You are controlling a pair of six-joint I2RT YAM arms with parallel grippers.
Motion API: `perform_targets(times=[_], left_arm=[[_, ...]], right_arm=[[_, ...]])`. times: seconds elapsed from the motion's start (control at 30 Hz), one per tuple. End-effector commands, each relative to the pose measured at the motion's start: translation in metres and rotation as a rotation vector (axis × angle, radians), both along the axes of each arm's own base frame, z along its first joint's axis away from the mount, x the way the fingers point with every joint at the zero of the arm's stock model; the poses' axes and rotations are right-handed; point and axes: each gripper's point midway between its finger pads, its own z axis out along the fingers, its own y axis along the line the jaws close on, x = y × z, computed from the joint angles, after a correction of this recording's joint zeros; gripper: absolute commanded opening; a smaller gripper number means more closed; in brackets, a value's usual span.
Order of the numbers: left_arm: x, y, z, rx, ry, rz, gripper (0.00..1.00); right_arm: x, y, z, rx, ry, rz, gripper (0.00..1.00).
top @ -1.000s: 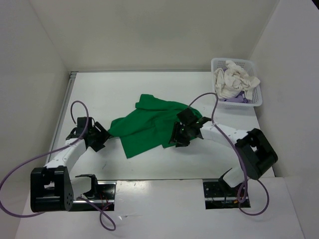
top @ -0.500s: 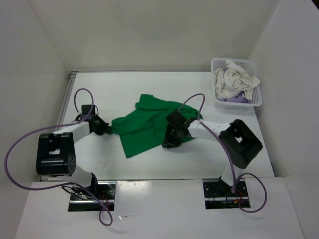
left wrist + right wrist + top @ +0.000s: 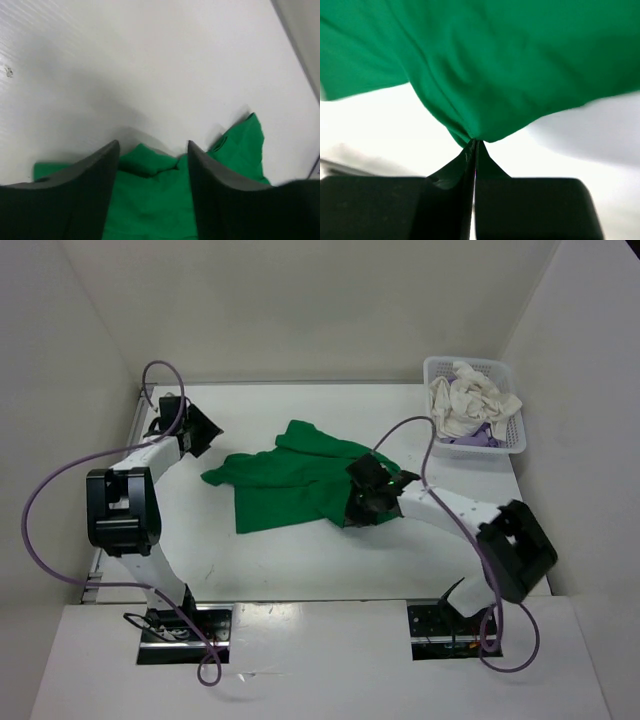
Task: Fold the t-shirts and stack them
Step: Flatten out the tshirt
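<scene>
The white lattice basket stands at the far right corner of the worktop. A white-cream t-shirt is heaped in it, bunched and rising above the rim. A light purple t-shirt lies under that heap, showing only at the basket's near side.

The green t-shirt lies rumpled and partly spread on the worktop. It is well apart from the basket, to the basket's left and nearer the arm bases.

The right tool sits at the edge of this shirt that faces the arm bases, toward its right end. Its fingers are clenched together, pinching a fold of the green cloth, which rises to a peak between the tips in the right wrist view.

The left tool is on the side of the green shirt away from the basket, clear of the cloth. It is released, its two fingers standing apart with nothing between them; the left wrist view shows the green shirt lying beyond the gap
</scene>
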Motion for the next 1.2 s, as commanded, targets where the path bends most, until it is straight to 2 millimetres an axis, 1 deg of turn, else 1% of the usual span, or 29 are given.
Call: perform_targets(times=[0.0, 0.03, 0.07, 0.1, 0.13, 0.17, 0.2, 0.23, 0.27, 0.3, 0.33, 0.37, 0.4, 0.47, 0.5, 0.53, 0.57, 0.6, 0.63, 0.67, 0.73, 0.77, 0.83, 0.87, 0.9, 0.93, 1.0, 1.07, 1.17], left_arm=[[-0.010, 0.009, 0.006, 0.025, 0.005, -0.036, 0.80], [-0.021, 0.007, -0.010, 0.020, 0.044, -0.037, 0.83], [-0.033, 0.006, 0.006, 0.024, 0.012, -0.036, 0.83], [-0.046, 0.007, 0.007, 0.018, 0.013, -0.034, 0.83], [-0.059, 0.004, 0.008, 0.012, 0.011, -0.041, 0.80], [-0.090, -0.004, 0.005, -0.008, 0.034, -0.057, 0.74], [-0.116, -0.012, 0.006, -0.032, 0.053, -0.066, 0.68], [-0.121, -0.012, 0.019, -0.028, 0.028, -0.067, 0.68], [-0.141, -0.022, 0.007, -0.063, 0.071, -0.076, 0.65], [-0.154, -0.025, 0.007, -0.074, 0.081, -0.084, 0.64], [-0.170, -0.029, 0.014, -0.090, 0.084, -0.083, 0.64], [-0.181, -0.034, 0.011, -0.100, 0.103, -0.085, 0.62], [-0.203, -0.039, -0.003, -0.134, 0.173, -0.073, 0.60], [-0.218, -0.050, -0.014, -0.167, 0.215, -0.082, 0.59], [-0.226, -0.056, -0.024, -0.195, 0.248, -0.081, 0.59], [-0.239, -0.060, -0.039, -0.226, 0.289, -0.053, 0.59], [-0.245, -0.065, -0.044, -0.241, 0.310, -0.059, 0.58], [-0.248, -0.063, -0.047, -0.231, 0.312, -0.050, 0.58], [-0.250, -0.063, -0.048, -0.237, 0.310, -0.042, 0.58], [-0.253, -0.064, -0.051, -0.249, 0.324, -0.028, 0.56], [-0.255, -0.072, -0.053, -0.277, 0.339, -0.038, 0.55], [-0.253, -0.075, -0.052, -0.294, 0.335, -0.024, 0.54], [-0.257, -0.078, -0.063, -0.294, 0.343, -0.008, 0.54], [-0.258, -0.081, -0.065, -0.318, 0.346, 0.013, 0.54], [-0.253, -0.084, -0.065, -0.334, 0.321, 0.021, 0.54], [-0.256, -0.083, -0.073, -0.345, 0.328, 0.049, 0.55], [-0.252, -0.093, -0.072, -0.389, 0.307, 0.065, 0.55], [-0.252, -0.093, -0.076, -0.381, 0.308, 0.085, 0.49], [-0.249, -0.091, -0.076, -0.372, 0.296, 0.109, 0.46]], right_arm=[[0.007, -0.039, 0.045, 0.069, -0.080, -0.083, 0.00], [0.013, -0.049, 0.052, 0.079, -0.112, -0.105, 0.00], [0.013, -0.054, 0.058, 0.111, -0.115, -0.108, 0.00], [0.018, -0.068, 0.058, 0.112, -0.113, -0.145, 0.00], [0.017, -0.072, 0.057, 0.108, -0.107, -0.141, 0.00], [0.017, -0.072, 0.056, 0.103, -0.111, -0.131, 0.00], [0.005, -0.073, 0.048, 0.102, -0.075, -0.106, 0.00], [0.005, -0.073, 0.048, 0.102, -0.075, -0.106, 0.00], [-0.004, -0.075, 0.042, 0.102, -0.051, -0.101, 0.00], [-0.008, -0.074, 0.042, 0.117, -0.041, -0.101, 0.00], [-0.012, -0.071, 0.047, 0.128, -0.051, -0.094, 0.00], [-0.016, -0.070, 0.045, 0.142, -0.033, -0.103, 0.00], [-0.022, -0.067, 0.045, 0.155, -0.027, -0.085, 0.00], [-0.026, -0.065, 0.044, 0.154, -0.015, -0.084, 0.00], [-0.028, -0.066, 0.043, 0.149, -0.005, -0.085, 0.00], [-0.028, -0.066, 0.041, 0.145, 0.003, -0.086, 0.00], [-0.028, -0.067, 0.043, 0.140, 0.000, -0.076, 0.00], [-0.026, -0.065, 0.046, 0.144, -0.008, -0.076, 0.00], [-0.027, -0.068, 0.044, 0.127, -0.005, -0.074, 0.00], [-0.024, -0.067, 0.048, 0.133, -0.016, -0.073, 0.00], [-0.023, -0.068, 0.046, 0.122, -0.012, -0.078, 0.00], [-0.024, -0.068, 0.043, 0.117, -0.002, -0.079, 0.00], [-0.021, -0.067, 0.044, 0.122, -0.012, -0.078, 0.00], [-0.022, -0.067, 0.042, 0.117, -0.004, -0.079, 0.00], [-0.022, -0.067, 0.042, 0.117, -0.004, -0.079, 0.00], [-0.022, -0.067, 0.042, 0.117, -0.004, -0.079, 0.00], [-0.022, -0.067, 0.042, 0.117, -0.004, -0.079, 0.00], [-0.020, -0.067, 0.043, 0.122, -0.012, -0.078, 0.00], [-0.020, -0.067, 0.043, 0.122, -0.012, -0.078, 0.00]])
